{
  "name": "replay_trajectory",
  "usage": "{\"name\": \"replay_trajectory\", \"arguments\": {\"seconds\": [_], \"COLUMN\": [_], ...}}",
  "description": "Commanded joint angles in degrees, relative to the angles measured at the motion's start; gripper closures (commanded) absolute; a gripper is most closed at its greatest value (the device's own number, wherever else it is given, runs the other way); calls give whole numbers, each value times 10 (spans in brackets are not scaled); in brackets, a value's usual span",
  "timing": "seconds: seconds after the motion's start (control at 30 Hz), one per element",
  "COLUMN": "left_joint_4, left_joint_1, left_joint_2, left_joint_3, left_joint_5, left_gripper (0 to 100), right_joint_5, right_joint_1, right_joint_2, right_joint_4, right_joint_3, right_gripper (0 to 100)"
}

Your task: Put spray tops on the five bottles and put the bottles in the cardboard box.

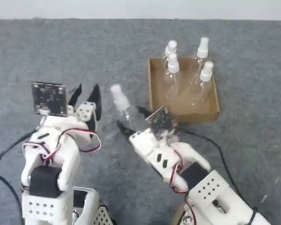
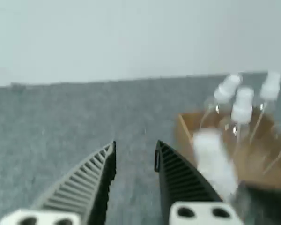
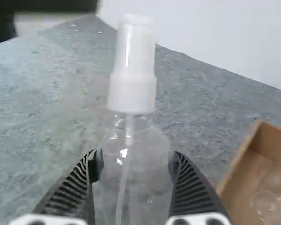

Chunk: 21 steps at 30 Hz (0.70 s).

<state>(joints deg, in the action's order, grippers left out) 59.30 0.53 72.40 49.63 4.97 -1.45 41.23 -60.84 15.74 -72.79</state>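
A clear bottle with a white spray top stands upright between the fingers of my right gripper, which is shut on its body. It is just left of the cardboard box. Several clear bottles with white spray tops stand inside the box; they show in the left wrist view too. My left gripper hangs open and empty over the grey carpet, left of the held bottle, with its fingers apart.
Grey carpet covers the table, and a pale wall runs behind it. Black cables trail beside each arm's base. Open carpet lies to the left and behind the box.
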Motion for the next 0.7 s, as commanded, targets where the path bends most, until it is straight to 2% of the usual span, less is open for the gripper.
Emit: {"name": "replay_trajectory", "arguments": {"seconds": [0.0, 0.17, 0.3, 0.47, 0.67], "left_joint_4": [14, 14, 13, -16, -62], "left_joint_1": [-3, 76, 144, 145, 145], "left_joint_2": [75, 139, 176, 194, 193], "left_joint_3": [50, 138, 186, 218, 258], "left_joint_5": [-32, -65, -68, -68, -70], "left_gripper": [870, 856, 765, 747, 747], "right_joint_5": [-9, -8, -9, -9, -7], "right_joint_1": [-51, -76, -67, -34, -11], "right_joint_2": [-18, 46, 139, 213, 197], "right_joint_4": [36, 59, 80, 160, 269], "right_joint_3": [100, 188, 266, 353, 406], "right_gripper": [993, 993, 993, 993, 993]}}
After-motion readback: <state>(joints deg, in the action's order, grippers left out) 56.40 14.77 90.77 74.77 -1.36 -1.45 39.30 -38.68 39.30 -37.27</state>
